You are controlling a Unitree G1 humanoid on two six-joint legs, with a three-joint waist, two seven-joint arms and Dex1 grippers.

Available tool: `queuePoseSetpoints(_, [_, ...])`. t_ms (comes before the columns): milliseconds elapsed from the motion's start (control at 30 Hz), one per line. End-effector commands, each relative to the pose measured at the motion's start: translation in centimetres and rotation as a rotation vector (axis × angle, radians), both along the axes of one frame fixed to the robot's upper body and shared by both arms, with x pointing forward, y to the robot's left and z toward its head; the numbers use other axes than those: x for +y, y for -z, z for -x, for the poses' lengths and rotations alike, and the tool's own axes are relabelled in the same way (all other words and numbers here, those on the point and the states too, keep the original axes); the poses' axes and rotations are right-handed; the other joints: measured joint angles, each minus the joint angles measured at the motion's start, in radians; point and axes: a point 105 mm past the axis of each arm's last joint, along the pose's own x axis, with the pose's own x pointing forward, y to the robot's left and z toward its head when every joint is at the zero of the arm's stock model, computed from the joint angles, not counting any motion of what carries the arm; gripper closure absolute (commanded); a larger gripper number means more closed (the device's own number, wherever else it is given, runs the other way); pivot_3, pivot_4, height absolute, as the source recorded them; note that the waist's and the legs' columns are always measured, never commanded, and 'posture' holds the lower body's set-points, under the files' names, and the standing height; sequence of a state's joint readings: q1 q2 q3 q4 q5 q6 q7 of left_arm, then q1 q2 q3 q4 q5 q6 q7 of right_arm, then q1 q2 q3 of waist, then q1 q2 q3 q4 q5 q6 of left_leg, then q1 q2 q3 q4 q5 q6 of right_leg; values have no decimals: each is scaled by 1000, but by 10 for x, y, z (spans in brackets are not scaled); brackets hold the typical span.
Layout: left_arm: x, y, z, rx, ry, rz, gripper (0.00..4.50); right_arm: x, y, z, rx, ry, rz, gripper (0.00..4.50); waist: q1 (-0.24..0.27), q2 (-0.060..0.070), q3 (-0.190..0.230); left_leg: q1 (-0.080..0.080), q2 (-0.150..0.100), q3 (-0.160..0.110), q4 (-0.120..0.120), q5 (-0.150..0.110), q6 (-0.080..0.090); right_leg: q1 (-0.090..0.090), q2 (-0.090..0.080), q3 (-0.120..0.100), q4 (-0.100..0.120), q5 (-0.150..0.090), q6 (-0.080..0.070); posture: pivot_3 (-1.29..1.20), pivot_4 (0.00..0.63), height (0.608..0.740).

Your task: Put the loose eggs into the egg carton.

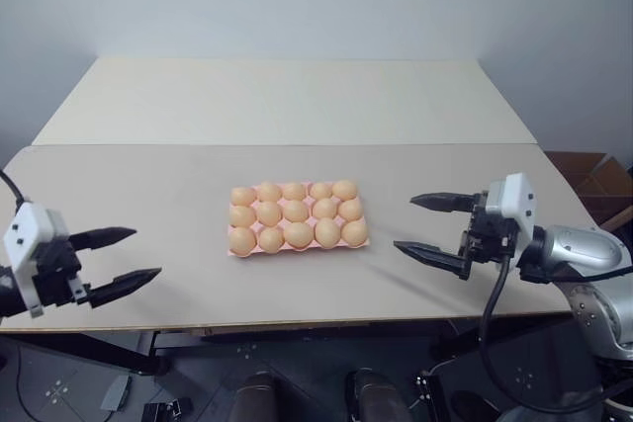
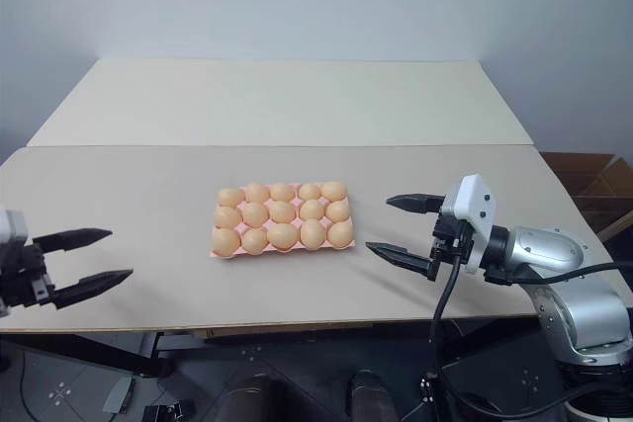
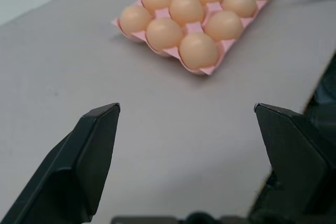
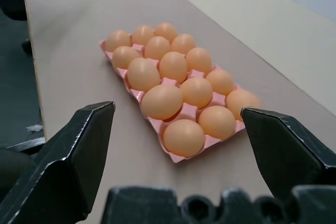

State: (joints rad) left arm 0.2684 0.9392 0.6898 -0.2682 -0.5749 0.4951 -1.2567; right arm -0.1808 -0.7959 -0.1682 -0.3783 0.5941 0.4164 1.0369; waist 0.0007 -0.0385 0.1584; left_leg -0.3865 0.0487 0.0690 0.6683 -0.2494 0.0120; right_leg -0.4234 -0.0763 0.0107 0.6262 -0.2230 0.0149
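Head pair overlooks table [image 1: 148, 185]; wrists (low, close) share egg carton [image 4: 157, 127].

Beige table [image 1: 148, 185], second table [image 1: 287, 96] behind, cardboard box [image 1: 593, 180]

The egg carton [image 4: 137, 94] is seen lying flat on the table [image 4: 79, 51], every visible cup filled with light orange-tan eggs [image 4: 161, 101]. The right gripper [image 4: 176, 135] is held just short of the carton's nearest end, its two black fingers [image 4: 79, 150] spread wide, nothing gripped between them.
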Motion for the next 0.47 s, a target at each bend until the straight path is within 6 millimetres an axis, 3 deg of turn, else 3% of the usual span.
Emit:
queuePoseSetpoints(33, [-11,-12,13,-24,51,27,40,-2,-8,5,-33,-45,20,0,0,0,0,0,0,0,0,0,0,0,0,0,0,0,0,0,150,740])
queuePoseSetpoints(467, [-17,-15,20,-9,26,28,40,-2,-8,9,-39,-56,38,0,0,0,0,1,1,0,0,0,0,0,1,0,1,0,1,0,150,740])
